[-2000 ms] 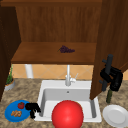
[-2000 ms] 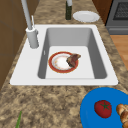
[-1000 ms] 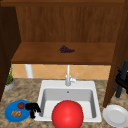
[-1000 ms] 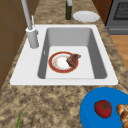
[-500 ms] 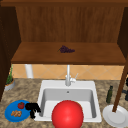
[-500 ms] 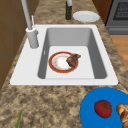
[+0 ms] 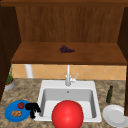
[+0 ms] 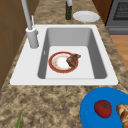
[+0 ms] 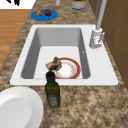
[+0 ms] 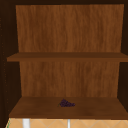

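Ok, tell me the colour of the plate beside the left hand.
Blue plate, clearest in the front view.

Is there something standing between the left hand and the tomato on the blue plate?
Nothing visible does. The left hand hangs at the right edge of the blue plate, and the tomato lies just beside it.

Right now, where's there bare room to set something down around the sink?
Free: the shelf either side of the grapes, and the counter left of the blue plate. Crowded: the sink with its red-rimmed plate.

Front faces the sink (image 7: pixel 67 100); side views look along it from opposite ends; upper faces the cabinet.
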Tool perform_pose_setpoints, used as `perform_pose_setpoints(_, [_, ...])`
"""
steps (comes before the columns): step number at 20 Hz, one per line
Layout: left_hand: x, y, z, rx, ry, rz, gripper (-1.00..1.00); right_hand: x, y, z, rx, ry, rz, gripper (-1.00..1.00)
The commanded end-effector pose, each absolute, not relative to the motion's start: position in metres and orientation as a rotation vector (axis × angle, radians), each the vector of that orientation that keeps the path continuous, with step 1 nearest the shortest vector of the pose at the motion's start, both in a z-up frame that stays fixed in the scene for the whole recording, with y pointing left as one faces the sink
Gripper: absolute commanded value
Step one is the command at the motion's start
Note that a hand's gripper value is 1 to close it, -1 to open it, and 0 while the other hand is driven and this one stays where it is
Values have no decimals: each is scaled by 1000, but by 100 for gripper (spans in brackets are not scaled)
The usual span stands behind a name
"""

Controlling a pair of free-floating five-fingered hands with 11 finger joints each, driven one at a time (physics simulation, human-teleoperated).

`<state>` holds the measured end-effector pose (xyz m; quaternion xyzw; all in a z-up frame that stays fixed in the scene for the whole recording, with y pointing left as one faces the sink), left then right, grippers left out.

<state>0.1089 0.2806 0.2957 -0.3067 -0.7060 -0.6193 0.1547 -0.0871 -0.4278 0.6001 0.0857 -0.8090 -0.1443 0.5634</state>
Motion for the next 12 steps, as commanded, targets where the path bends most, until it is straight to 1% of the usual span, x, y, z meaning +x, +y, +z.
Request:
perform_pose_setpoints(1, [109,281,296,-879,-2023,-1775,0,-83,-455,586,218,-1876,-372,100])
perform_pose_setpoints(9, [109,281,296,-879,-2023,-1775,0,-68,-490,571,388,-1907,-305,100])
perform_pose_setpoints(12, [109,281,296,-879,-2023,-1775,0,-69,-487,577,430,-1897,-268,100])
